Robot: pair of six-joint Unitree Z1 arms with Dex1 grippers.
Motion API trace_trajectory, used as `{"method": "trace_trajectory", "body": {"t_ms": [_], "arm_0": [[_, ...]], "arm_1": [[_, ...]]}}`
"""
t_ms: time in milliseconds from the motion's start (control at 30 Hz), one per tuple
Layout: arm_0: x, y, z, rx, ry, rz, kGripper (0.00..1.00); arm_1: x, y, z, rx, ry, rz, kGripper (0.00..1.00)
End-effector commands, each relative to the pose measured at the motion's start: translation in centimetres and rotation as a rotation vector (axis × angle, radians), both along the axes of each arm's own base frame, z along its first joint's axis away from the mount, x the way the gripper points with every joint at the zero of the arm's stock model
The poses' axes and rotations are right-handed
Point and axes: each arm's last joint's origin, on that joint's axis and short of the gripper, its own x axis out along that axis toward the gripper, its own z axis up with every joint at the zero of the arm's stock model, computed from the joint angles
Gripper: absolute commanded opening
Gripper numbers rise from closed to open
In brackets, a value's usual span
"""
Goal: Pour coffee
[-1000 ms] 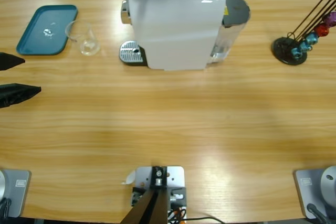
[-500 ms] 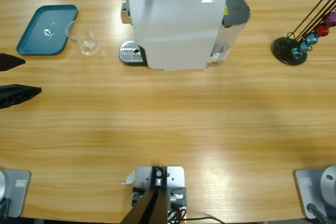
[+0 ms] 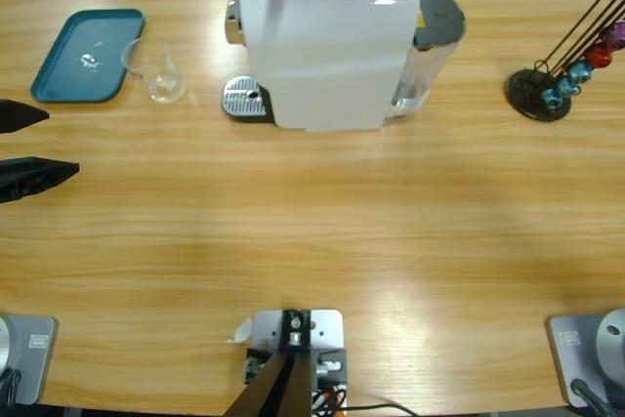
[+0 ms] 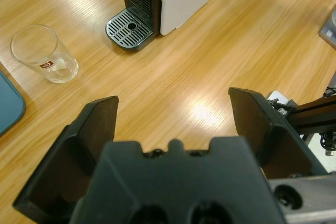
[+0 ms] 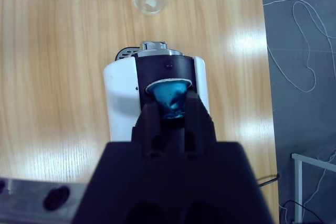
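Coffee: none visible yet; the clear glass (image 4: 44, 53) looks empty, so any brew is still to come from the machine.
Capsule: a blue coffee capsule (image 5: 169, 98), rim towards the spout end, clamped between the fingers of the right gripper (image 5: 169, 109) directly over the dark opening on top of the machine; held there, by judgement, to be dropped into the slot.
Coffee machine: white body (image 3: 327, 51) at the far middle of the tabletop (image 3: 322, 231), with a round perforated drip tray (image 4: 129, 29) at its foot, bare of any vessel.
Glass position: upright on the tabletop between the drip tray and the teal tray (image 3: 86, 56), near the drip tray but not on it; probably waiting to be set under the spout.
Left gripper: (image 4: 173, 119) fingers wide apart and holding nothing, low over the tabletop, facing glass and drip tray, apparently ready to fetch the glass.
Capsule stand: a black rack (image 3: 547, 85) with coloured capsules, far right, well apart from the machine.
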Motion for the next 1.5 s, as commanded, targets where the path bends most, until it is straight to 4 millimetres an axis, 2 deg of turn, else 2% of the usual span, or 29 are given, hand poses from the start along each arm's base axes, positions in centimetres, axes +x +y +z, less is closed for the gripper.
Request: {"method": "trace_trajectory", "body": {"t_ms": [33,67,133,233,300,367,400,467,533,633,667,700,733,800,833,900,933,1133,1200,1367,1500], "arm_0": [[0.1,-0.3,-1.3,0.030,0.040,-0.011,0.913],[0.1,-0.3,-1.2,0.030,0.040,-0.011,0.913],[0.1,-0.3,-1.2,0.029,0.039,-0.011,0.918],[0.2,-0.4,-1.2,0.027,0.038,-0.010,0.918],[0.1,-0.3,-1.1,0.025,0.036,-0.010,0.918],[0.0,-0.2,-1.0,0.020,0.032,-0.010,0.918],[0.0,-0.2,-1.1,0.019,0.031,-0.008,0.919],[-0.1,-0.1,-1.1,0.019,0.030,-0.008,0.922],[-0.2,0.0,-0.9,0.012,0.024,-0.008,0.927],[-0.2,0.0,-0.9,0.008,0.020,-0.008,0.945],[-0.2,0.0,-0.9,0.007,0.019,-0.008,0.945],[-0.1,-0.1,-0.9,0.004,0.016,-0.008,0.945],[-0.1,-0.1,-0.8,0.001,0.012,-0.008,0.945],[-0.1,-0.1,-0.8,-0.005,0.006,-0.008,0.945],[-0.2,-0.1,-0.7,-0.007,0.005,-0.009,0.945],[-0.2,0.0,-0.7,-0.010,0.006,-0.013,0.943],[-0.3,0.0,-0.7,-0.012,0.006,-0.014,0.942],[-0.4,0.1,-1.2,-0.006,0.017,-0.013,0.941],[-0.4,0.1,-1.2,-0.007,0.023,-0.011,0.941],[-0.5,0.2,-1.1,-0.017,0.025,-0.006,0.936],[-0.6,0.3,-1.0,-0.024,0.018,-0.005,0.936]], "arm_1": [[1.4,1.1,-2.7,-0.057,0.039,-0.036,0.380],[1.3,1.1,-2.3,-0.058,0.031,-0.042,0.461],[1.1,1.1,-1.3,-0.058,0.017,-0.050,0.553],[0.2,1.1,1.1,-0.033,-0.018,-0.055,0.644],[-1.0,1.3,3.4,-0.007,-0.049,-0.062,0.655],[-3.2,2.2,6.5,0.036,-0.116,-0.086,0.661],[-4.7,2.8,7.7,0.045,-0.158,-0.089,0.699],[-7.9,3.3,9.6,0.049,-0.232,-0.140,0.838],[-10.4,2.1,10.7,0.025,-0.272,-0.312,0.973],[-12.3,-1.2,10.1,-0.127,-0.241,-0.474,0.999],[-12.7,-2.1,9.6,-0.195,-0.219,-0.527,0.983],[-13.0,-2.7,9.2,-0.225,-0.201,-0.558,0.917],[-13.4,-3.5,9.1,-0.223,-0.189,-0.596,0.788],[-14.9,-5.6,10.4,-0.102,-0.171,-0.683,0.617],[-15.6,-6.5,11.2,-0.030,-0.181,-0.704,0.452],[-16.7,-7.2,11.9,0.079,-0.232,-0.731,0.039],[-17.0,-7.2,11.8,0.104,-0.261,-0.735,0.000],[-16.8,-6.8,12.6,0.235,-0.256,-0.770,0.000],[-16.5,-6.4,11.9,0.288,-0.235,-0.815,0.000],[-15.4,-4.6,7.3,0.424,-0.207,-0.896,0.000],[-13.8,-2.6,2.7,0.372,-0.279,-1.012,0.000]]}}
